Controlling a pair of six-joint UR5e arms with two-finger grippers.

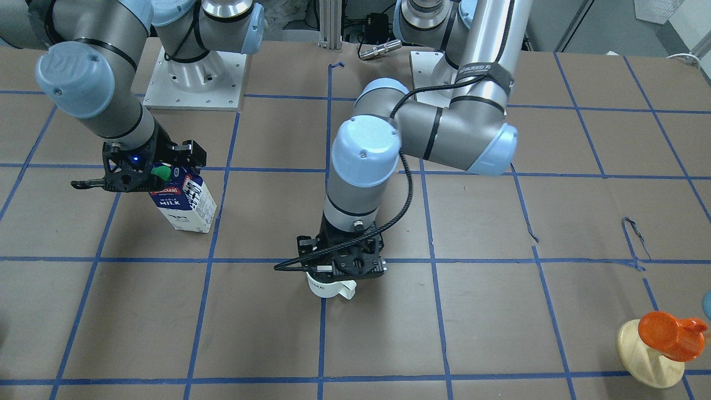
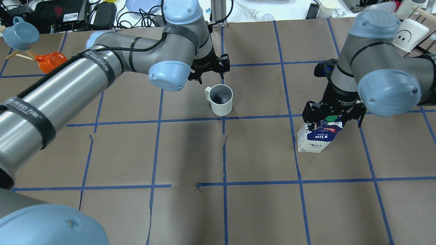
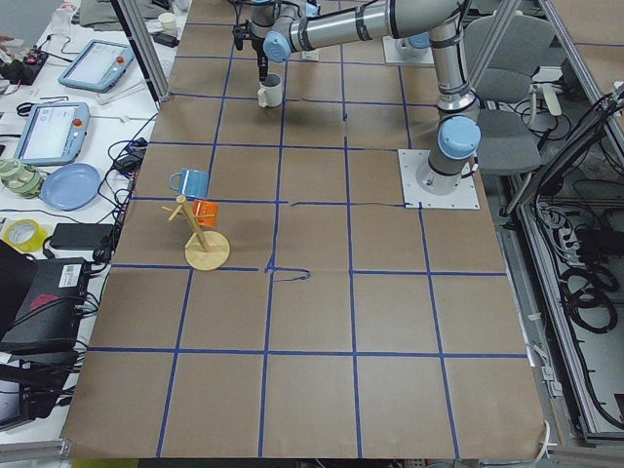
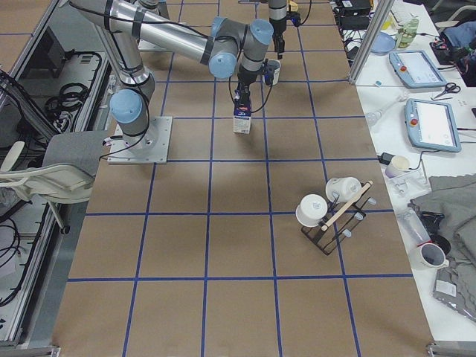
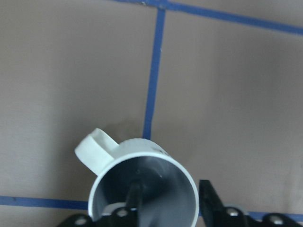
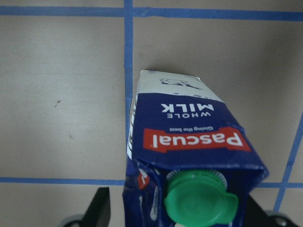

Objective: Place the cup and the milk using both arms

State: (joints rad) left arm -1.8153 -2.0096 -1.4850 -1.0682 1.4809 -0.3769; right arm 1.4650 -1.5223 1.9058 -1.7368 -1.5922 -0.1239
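Observation:
The white cup [image 2: 221, 102] stands upright on the brown table, handle to the overhead view's left; it also shows in the front view [image 1: 328, 289]. My left gripper [image 2: 211, 76] hangs over it, open. In the left wrist view one finger [image 5: 135, 198] is over the dark inside and the other finger [image 5: 208, 198] is outside the rim [image 5: 142, 146]. The milk [image 2: 318, 136] stands to the right on the table. My right gripper [image 2: 332, 117] is open around its top by the green cap [image 6: 201, 201], with a gap showing beside the carton [image 6: 189, 123].
An orange cup on a pale wooden stand [image 1: 666, 339] sits at the table's end on my left, with a blue cup [image 2: 22, 34] on it. A rack with white mugs [image 4: 331, 208] stands at the other end. Blue tape lines [image 2: 223, 153] grid the table.

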